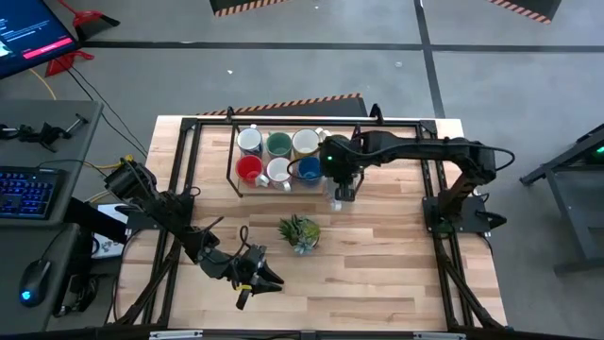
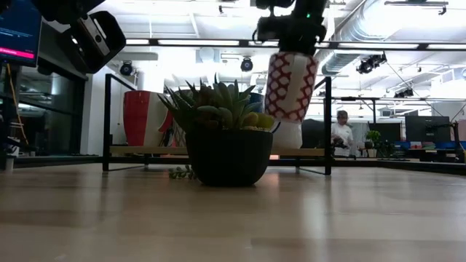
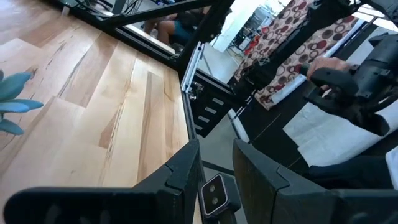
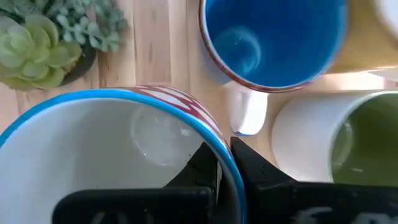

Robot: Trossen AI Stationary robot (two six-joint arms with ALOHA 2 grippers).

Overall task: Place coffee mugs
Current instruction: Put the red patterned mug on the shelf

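Wooden table [image 1: 377, 255]: right claw [image 4: 225, 163] clamped on blue-rimmed, red-patterned white mug [image 4: 124, 146].

— Where do the mugs sit?

— Six coffee mugs [image 1: 277, 157] stand in two rows of three inside a wire rack [image 1: 233, 161] at the back of the table [image 1: 396, 274].

— And the plant?

— The plant [image 1: 299, 232] stands in front of the rack, near the table's middle.

— The arms?

— The right gripper [image 1: 343, 194] hangs just beside the rack's right end, pinching the rim of a raised mug [image 2: 290, 86] that is clear of the tabletop. The left gripper [image 1: 257, 279] is held well above the table at the front, left of the plant.
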